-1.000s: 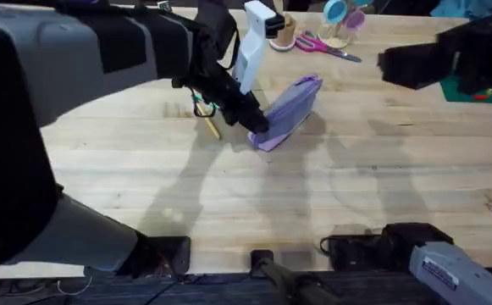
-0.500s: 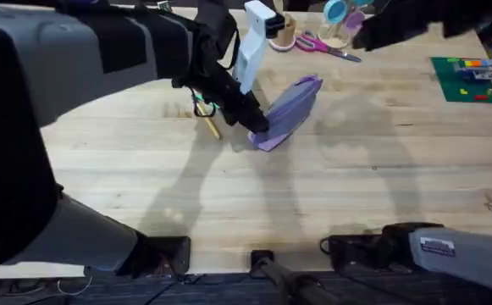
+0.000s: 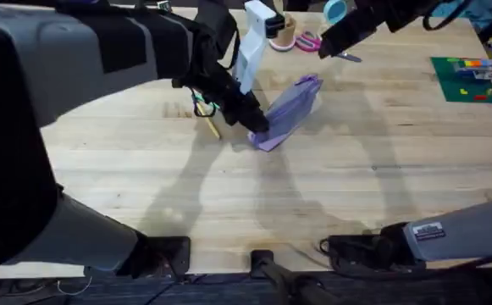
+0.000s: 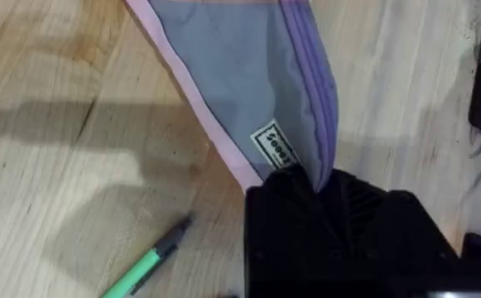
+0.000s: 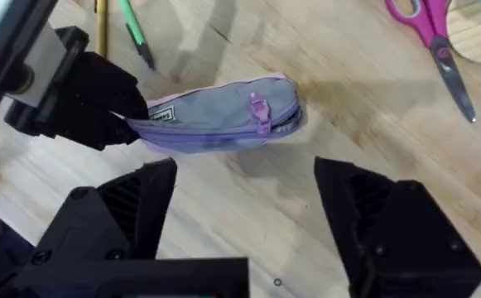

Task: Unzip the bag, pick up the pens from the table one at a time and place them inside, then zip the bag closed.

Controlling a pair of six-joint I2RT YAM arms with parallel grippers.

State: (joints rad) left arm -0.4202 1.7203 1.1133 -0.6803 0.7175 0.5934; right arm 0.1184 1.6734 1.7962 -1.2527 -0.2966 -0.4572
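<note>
Two arms reach over the table (image 3: pixel 330 195): the left gripper (image 3: pixel 258 125) pinches the near end of the bag (image 3: pixel 290 108) — the pens (image 3: pixel 205 114) lie beside it — while the right gripper (image 5: pixel 244 186) hovers above, fingers spread.

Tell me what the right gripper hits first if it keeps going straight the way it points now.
Probably the bag: the right gripper is open, and the bag with its zipper pull lies straight ahead between its fingers. How far off is unclear. The left gripper pinches the bag's end.

Bright, even overhead light throws soft arm shadows across the desk (image 3: pixel 229 195), while the close left arm (image 3: pixel 51 68) looms blurred.
</note>
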